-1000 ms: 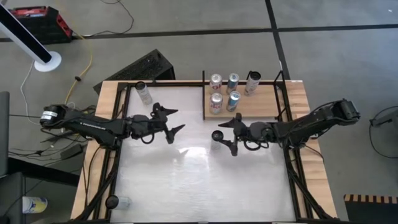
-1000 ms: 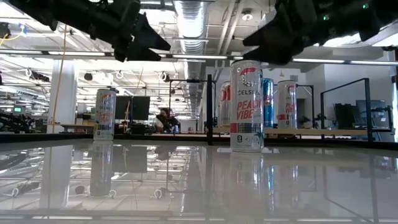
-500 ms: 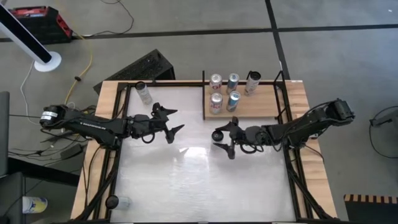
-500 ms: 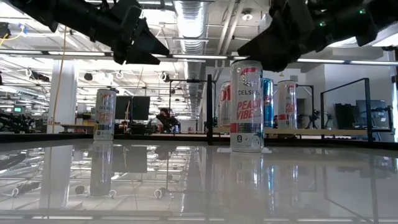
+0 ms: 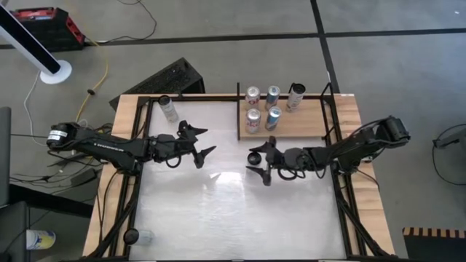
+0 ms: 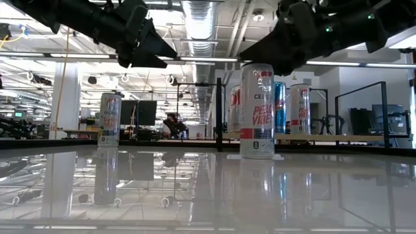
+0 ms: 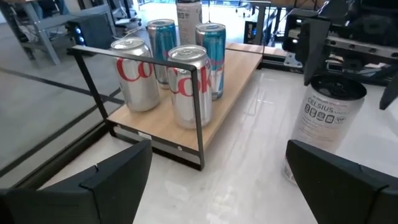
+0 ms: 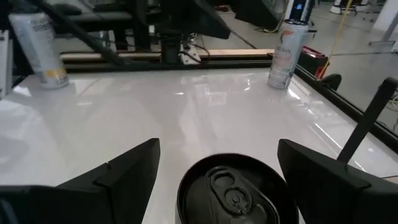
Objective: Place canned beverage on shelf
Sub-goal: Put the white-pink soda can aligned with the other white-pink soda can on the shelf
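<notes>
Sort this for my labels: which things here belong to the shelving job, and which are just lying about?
In the job:
- Celsius can, standing on the white table
- right tool, open around that can's top
- shelf, already holding five cans

Lying about:
- left tool, open, waiting over the table
- can at the table's far left corner
- can by the near left edge

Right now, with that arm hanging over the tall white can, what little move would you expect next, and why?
Probably a short drop straight down. The right gripper hangs above the Celsius can, its open fingers spread to either side of the can's top, not yet touching its sides. Lowering would let them close on the can before carrying it to the shelf. The left gripper waits farther off, open.
</notes>
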`<state>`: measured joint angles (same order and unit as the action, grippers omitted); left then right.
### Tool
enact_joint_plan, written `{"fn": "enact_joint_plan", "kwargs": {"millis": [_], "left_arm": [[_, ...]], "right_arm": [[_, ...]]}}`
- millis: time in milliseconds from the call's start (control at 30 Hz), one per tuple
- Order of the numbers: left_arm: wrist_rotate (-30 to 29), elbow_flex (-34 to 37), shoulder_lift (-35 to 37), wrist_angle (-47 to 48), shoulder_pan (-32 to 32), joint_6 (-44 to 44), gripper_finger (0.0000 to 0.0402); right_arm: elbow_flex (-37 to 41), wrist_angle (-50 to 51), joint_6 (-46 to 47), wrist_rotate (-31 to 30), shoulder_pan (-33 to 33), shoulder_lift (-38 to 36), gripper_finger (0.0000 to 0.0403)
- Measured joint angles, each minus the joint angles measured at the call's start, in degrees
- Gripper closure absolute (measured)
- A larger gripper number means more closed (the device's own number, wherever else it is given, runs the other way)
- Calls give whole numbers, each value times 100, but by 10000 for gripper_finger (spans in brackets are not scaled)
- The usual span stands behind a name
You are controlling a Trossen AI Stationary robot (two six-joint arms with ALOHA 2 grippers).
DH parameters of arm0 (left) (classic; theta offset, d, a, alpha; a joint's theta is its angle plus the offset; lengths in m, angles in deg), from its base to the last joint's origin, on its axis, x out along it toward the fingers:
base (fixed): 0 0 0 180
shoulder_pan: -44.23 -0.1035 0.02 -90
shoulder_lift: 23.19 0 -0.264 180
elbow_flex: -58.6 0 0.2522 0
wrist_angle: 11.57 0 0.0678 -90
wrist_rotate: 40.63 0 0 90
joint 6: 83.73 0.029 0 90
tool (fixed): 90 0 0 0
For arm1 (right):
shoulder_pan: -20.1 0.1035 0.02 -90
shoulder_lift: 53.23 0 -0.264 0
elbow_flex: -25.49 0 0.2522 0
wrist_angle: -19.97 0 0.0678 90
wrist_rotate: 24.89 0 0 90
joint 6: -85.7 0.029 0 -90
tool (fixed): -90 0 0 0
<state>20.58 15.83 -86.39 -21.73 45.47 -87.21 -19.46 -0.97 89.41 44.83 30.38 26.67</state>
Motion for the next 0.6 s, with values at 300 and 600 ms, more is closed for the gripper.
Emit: {"fn": "enact_joint_plan", "kwargs": {"millis": [300,600], "left_arm": [[-1,0,0,0,0,69,45],[-1,0,0,2,0,69,45]], "right_arm": [[16,214,-509,-182,165,-638,52],[16,529,-86,-196,113,-362,52]]}}
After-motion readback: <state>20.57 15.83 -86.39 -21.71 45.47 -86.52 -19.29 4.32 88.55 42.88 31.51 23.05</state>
